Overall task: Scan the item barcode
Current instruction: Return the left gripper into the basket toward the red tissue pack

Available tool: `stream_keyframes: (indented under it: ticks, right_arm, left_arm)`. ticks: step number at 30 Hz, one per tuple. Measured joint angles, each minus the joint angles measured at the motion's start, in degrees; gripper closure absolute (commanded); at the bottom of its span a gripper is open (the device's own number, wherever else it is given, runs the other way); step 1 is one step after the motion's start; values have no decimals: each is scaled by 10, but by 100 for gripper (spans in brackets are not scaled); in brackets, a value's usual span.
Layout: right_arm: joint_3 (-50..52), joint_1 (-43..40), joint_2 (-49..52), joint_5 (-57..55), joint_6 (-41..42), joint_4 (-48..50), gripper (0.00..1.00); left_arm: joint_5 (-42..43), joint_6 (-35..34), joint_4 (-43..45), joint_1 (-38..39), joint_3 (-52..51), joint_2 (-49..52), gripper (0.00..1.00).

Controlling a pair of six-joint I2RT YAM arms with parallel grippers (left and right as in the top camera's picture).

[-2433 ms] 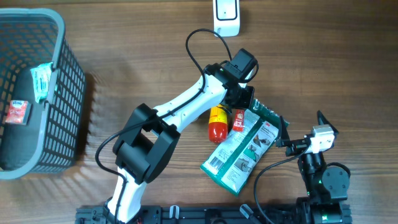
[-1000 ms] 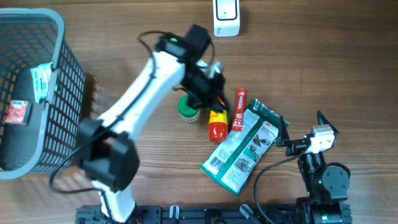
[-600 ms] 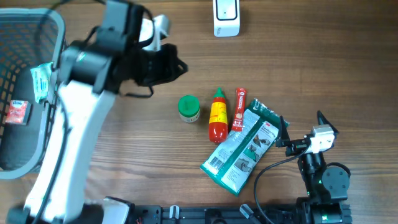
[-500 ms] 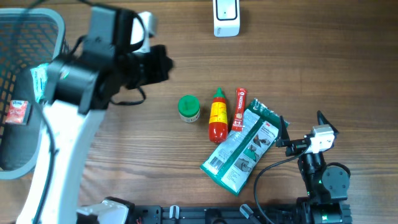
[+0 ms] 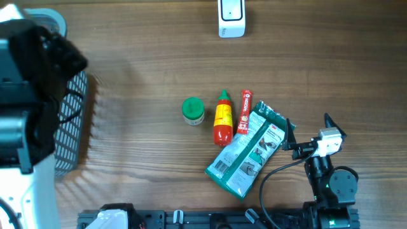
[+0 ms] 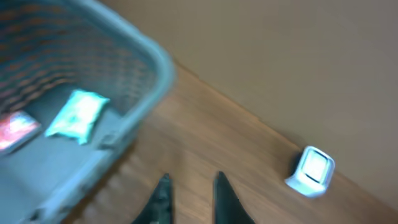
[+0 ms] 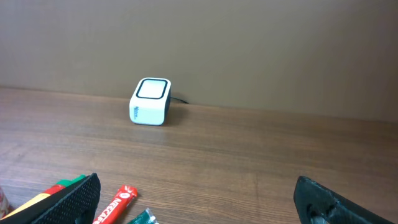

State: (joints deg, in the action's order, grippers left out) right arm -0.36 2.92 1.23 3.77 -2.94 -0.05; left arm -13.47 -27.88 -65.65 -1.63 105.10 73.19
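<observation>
Leftward, grey basket holding pale green packet and red packet, left claw closed, right claw wide.

Wooden table: scanner, basket, jar, sauce bottle, red tube, pouch.

Left arm: bulky black housing on top, grey-white shell below, white link at lower edge, thin black cable over shell; blurred, close to lens.
Left hand: two dark tapered fingers, motion-blurred, detail unreadable.
Right arm: round black joint housings, small green light on one.
White camera block at wrist.
Black cable looping off wrist toward base.
Right hand: matte black fingers, grainy surface, pointed tips.
Base rail: black, pale clips along it.
</observation>
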Motion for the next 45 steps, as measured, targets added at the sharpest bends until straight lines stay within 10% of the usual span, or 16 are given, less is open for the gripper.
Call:
stream_keyframes:
  ticks: [6, 10, 21, 34, 45]
  right_arm:
    - [0, 0, 0, 0, 0, 0, 0]
    - [0, 0, 0, 0, 0, 0, 0]
    - [0, 0, 0, 0, 0, 0, 0]
    - [0, 0, 0, 0, 0, 0, 0]
    - [0, 0, 0, 0, 0, 0, 0]
  left_arm:
    - [9, -37, -16, -66, 0, 33, 93]
    - [9, -81, -17, -136, 0, 63, 31]
    - [33, -165, -105, -283, 2, 221, 2]
    - [75, -248, -58, -416, -49, 226, 0]
    - [73, -248, 162, -461, -296, 226, 0]
